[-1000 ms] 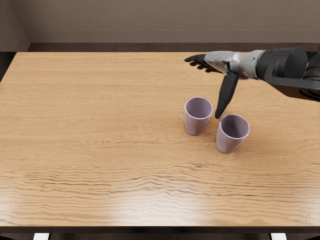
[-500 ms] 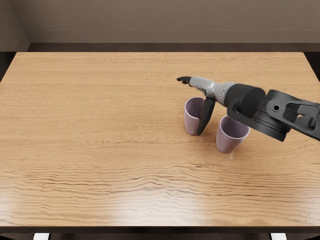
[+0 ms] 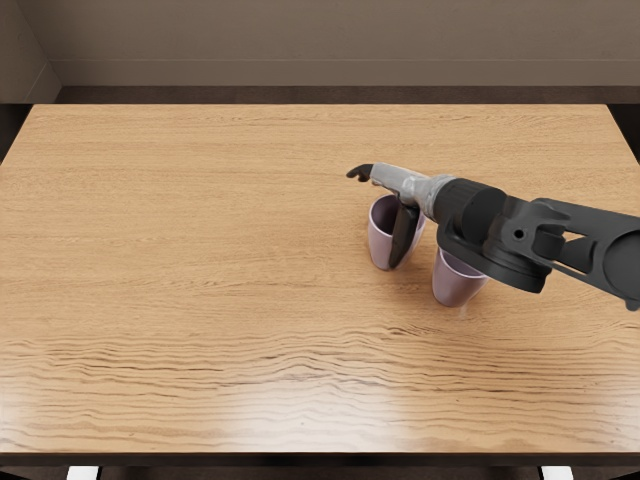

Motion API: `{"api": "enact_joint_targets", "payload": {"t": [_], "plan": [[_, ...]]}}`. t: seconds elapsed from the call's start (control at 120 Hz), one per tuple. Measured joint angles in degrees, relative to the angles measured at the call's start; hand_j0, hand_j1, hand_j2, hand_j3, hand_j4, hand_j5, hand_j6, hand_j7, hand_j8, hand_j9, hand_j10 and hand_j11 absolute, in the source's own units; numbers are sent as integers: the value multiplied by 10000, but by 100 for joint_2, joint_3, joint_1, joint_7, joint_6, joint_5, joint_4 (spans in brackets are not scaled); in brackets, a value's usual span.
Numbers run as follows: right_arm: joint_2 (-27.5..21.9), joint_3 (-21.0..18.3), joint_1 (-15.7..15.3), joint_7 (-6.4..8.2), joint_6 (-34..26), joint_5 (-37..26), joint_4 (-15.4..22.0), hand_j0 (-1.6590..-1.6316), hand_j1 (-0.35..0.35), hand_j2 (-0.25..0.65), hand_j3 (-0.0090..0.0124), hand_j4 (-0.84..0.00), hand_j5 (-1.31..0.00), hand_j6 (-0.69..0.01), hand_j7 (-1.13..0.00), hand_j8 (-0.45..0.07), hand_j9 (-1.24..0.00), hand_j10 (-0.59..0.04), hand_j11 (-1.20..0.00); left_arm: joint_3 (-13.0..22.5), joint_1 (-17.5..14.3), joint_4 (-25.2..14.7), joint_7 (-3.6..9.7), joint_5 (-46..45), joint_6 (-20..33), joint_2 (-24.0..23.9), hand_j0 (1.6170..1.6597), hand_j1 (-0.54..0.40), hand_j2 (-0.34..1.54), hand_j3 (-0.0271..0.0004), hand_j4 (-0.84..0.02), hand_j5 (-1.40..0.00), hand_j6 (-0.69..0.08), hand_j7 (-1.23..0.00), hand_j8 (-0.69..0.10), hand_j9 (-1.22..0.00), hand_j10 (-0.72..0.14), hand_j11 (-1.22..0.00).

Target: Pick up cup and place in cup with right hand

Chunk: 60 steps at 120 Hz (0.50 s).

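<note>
Pale mauve and smooth-looking, the left cup (image 3: 381,240), upright on the bench (image 3: 200,280); probably the one to lift, judging by the reach towards it. Narrows from an open rim to a smaller base. Looks light and fairly stiff, perhaps plastic or ceramic, impossible to tell which; if ceramic, likely to chip under a hard knock. Best taken around the upper body, just below the rim, from opposite sides, with a gentle, even squeeze. Could slip down out of a loose hold because of that taper, or tip over if nudged high up.

Shows at the near side of the palm of the right hand (image 3: 402,186), partly hidden by the thumb. Impossible to confirm any touch from this angle. As for the hand, spread and pinching nothing, with fingers reaching left beyond the rim and thumb hanging across the right part of the cup. Probably at the end of the approach, with closing and lifting to come.

Farther out, just beside, to the right and slightly nearer: the right cup (image 3: 456,285), alike in colour, upright, partly covered by the right arm (image 3: 575,240). Seems meant to receive the other; could be knocked by a low wrist.
</note>
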Motion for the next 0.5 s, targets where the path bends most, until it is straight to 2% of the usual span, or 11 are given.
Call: {"api": "enact_joint_targets", "payload": {"t": [0.133,0.342,0.417,0.5], "plan": [[-48,-55,-28,0,-84,-7,4,-16581,-1387,-336,0,-1786,-2296,-1799,-2292,-1790,-2294,-1781,-2293,0,0,0,0,0,0,0,16581,3490,0,0,-2,-1,-2,0,-2,0,-1,0],[-115,-184,-43,0,-250,-10,30,-16581,-998,-398,0,-2111,-2718,-2125,-2713,-2116,-2716,-2107,-2715,0,0,0,0,0,0,0,16581,3490,0,0,-2,-1,-2,0,-1,0,-1,0],[-136,-237,-44,1,-302,-11,34,-16581,-460,-353,0,-2406,-3124,-2435,-3100,-2409,-3130,-2397,-3133,0,0,0,0,0,0,0,16581,3489,1,-1,-2,-1,-2,-1,-1,-1,-1,-1],[-150,-262,-44,2,-331,-25,35,-16580,110,-546,1,-2954,-3753,-2987,-3730,-2965,-3761,-2952,-3763,-1,0,0,0,0,0,0,16581,3489,2,-2,-1,-2,-2,-2,-1,-2,-1,-2]]}}
